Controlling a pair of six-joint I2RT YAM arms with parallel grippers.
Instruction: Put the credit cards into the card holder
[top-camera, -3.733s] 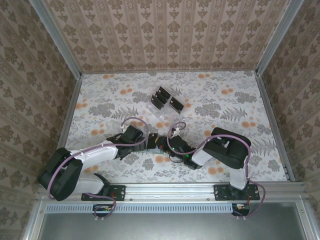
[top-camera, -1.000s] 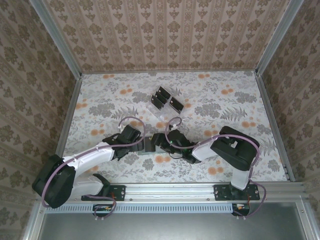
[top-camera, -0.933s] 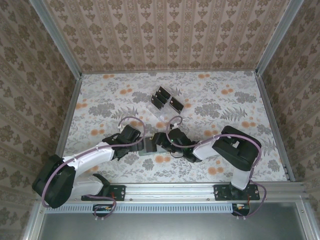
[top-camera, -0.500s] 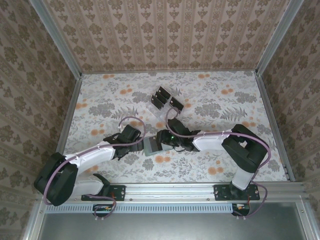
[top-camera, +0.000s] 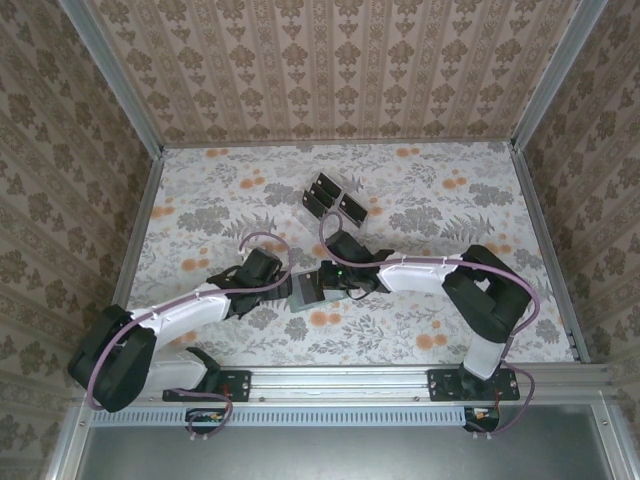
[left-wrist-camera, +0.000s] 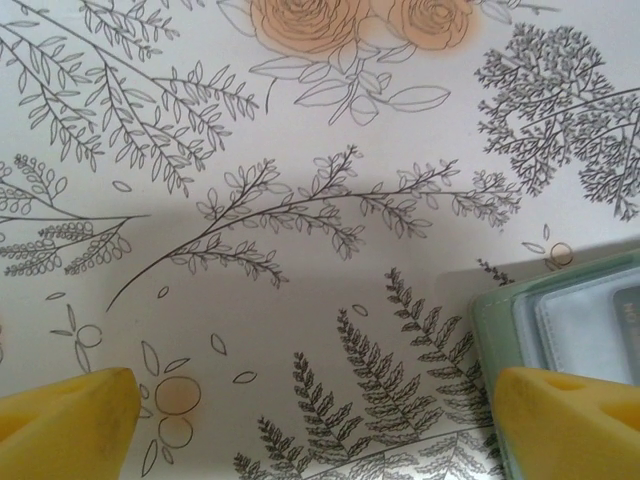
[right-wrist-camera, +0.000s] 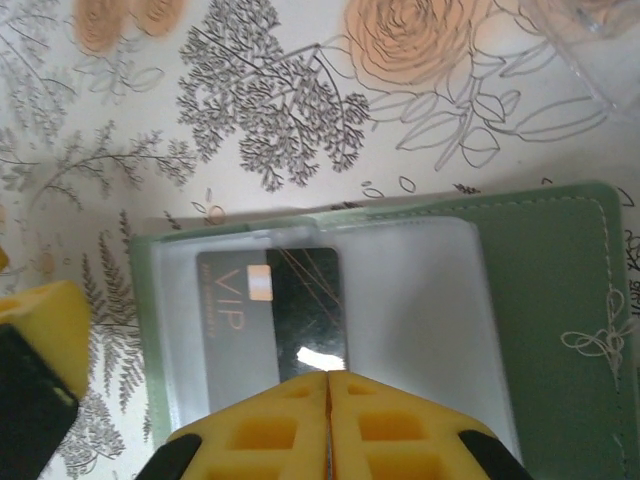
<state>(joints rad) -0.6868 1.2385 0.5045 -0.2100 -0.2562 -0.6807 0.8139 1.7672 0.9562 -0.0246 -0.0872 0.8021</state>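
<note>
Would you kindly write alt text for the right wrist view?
A black rectangular VIP credit card lies under a clear sleeve in the open sage-green soft wallet on a floral tablecloth. The right hand, yellow-fingered, is shut over the card's near edge.

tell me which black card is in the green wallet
The VIP-marked card in the wallet's clear pocket, by the right gripper; the other cards stand in the rack.

light bright, even | shadows soft | glare spot on card
</note>
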